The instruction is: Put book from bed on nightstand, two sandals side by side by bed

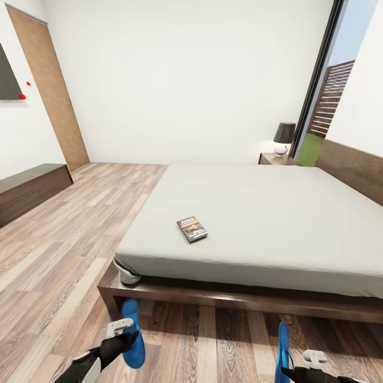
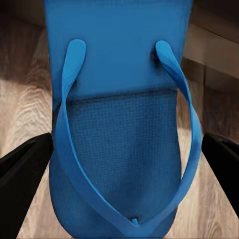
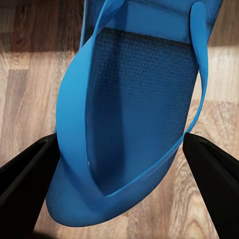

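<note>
The book [image 1: 192, 229] lies flat on the pale mattress of the bed [image 1: 266, 213], near its foot-end left corner. A dark nightstand [image 1: 276, 158] stands at the far side by the headboard. My left gripper [image 1: 123, 332] is shut on one blue sandal [image 1: 134, 340] just above the floor in front of the bed frame; in the left wrist view its black fingers [image 2: 25, 179] press the sandal [image 2: 119, 99] from both sides. My right gripper [image 1: 298, 364] is shut on the other sandal [image 1: 283, 348], which is turned on edge; its fingers [image 3: 214, 174] flank the sole [image 3: 134, 99].
A lamp [image 1: 283, 138] with a dark shade sits on the nightstand. A long low dark cabinet [image 1: 29, 189] lines the left wall, with a wooden door [image 1: 50, 90] beyond it. Wood-plank floor [image 1: 69, 250] stretches left of the bed. A tall dark-framed window [image 1: 319, 80] is at the right.
</note>
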Robot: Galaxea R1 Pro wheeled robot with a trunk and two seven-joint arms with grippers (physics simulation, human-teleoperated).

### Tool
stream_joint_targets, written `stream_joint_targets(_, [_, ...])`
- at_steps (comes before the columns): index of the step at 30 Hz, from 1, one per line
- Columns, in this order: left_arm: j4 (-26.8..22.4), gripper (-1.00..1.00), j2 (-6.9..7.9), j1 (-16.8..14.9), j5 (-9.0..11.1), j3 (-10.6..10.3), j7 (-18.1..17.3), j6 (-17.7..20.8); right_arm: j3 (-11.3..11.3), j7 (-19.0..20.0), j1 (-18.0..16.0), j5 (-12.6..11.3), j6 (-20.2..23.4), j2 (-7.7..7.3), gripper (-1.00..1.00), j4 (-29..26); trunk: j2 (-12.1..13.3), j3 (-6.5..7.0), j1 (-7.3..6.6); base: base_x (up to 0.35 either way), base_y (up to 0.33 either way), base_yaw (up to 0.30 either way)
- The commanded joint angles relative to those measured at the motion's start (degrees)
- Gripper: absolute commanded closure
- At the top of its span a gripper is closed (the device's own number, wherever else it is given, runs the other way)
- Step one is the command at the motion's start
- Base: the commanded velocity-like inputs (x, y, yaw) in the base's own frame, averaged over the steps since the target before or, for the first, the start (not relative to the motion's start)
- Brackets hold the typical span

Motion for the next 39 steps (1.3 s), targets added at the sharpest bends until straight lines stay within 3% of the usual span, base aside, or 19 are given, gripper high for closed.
stream_joint_targets(1, [-0.75, 1.00, -0.26, -0.03, -0.76, 0.06, 0.60, 0.55, -0.21, 0.25, -0.03, -0.25, 0.30, -0.01, 1.00, 0.01, -0.02, -0.05, -0.01, 0.000, 0.000, 0.000])
stream_joint_targets(6, [-4.39, 1.00, -0.62, -0.21, -8.75, -0.74, 2.78, 6.91, -0.21, 0.25, -0.03, -0.26, 0.30, -0.01, 1.00, 0.01, -0.02, -0.05, -0.01, 0.000, 0.000, 0.000])
stream_joint_targets(10, [-6.46, 1.00, -0.65, -0.34, -11.57, -0.81, 4.58, 9.65, -0.21, 0.25, -0.03, -0.25, 0.30, -0.01, 1.00, 0.03, -0.02, -0.05, -0.01, 0.000, 0.000, 0.000])
stream_joint_targets(17, [-7.39, 1.00, -0.81, -0.66, -12.93, -0.84, 6.29, 12.26, -0.21, 0.25, -0.03, -0.26, 0.30, -0.01, 1.00, 0.01, -0.02, -0.05, -0.01, 0.000, 0.000, 0.000])
stream_joint_targets(24, [-7.56, 1.00, -1.65, -0.89, -13.44, -0.86, 11.80, 14.07, -0.21, 0.25, -0.03, -0.26, 0.30, -0.01, 1.00, 0.01, -0.02, -0.05, -0.01, 0.000, 0.000, 0.000])
stream_joint_targets(30, [-7.59, 1.00, -2.09, -0.91, -13.49, -1.11, 12.75, 15.30, -0.21, 0.27, -0.03, -0.24, 0.31, -0.01, 1.00, 0.01, -0.02, -0.05, -0.01, 0.000, 0.000, 0.000])
stream_joint_targets(35, [-7.49, 1.00, -2.19, -0.91, -13.48, -3.71, 12.86, 15.41, -0.21, 0.25, -0.03, -0.26, 0.31, -0.01, 1.00, 0.01, -0.02, -0.05, -0.01, 0.000, 0.000, 0.000])
stream_joint_targets(39, [-7.47, 1.00, -2.38, -0.91, -13.48, -6.20, 12.86, 15.45, -0.21, 0.25, -0.03, -0.26, 0.30, -0.01, 1.00, 0.01, -1.63, -0.77, 0.87, 0.000, 0.000, 0.000])
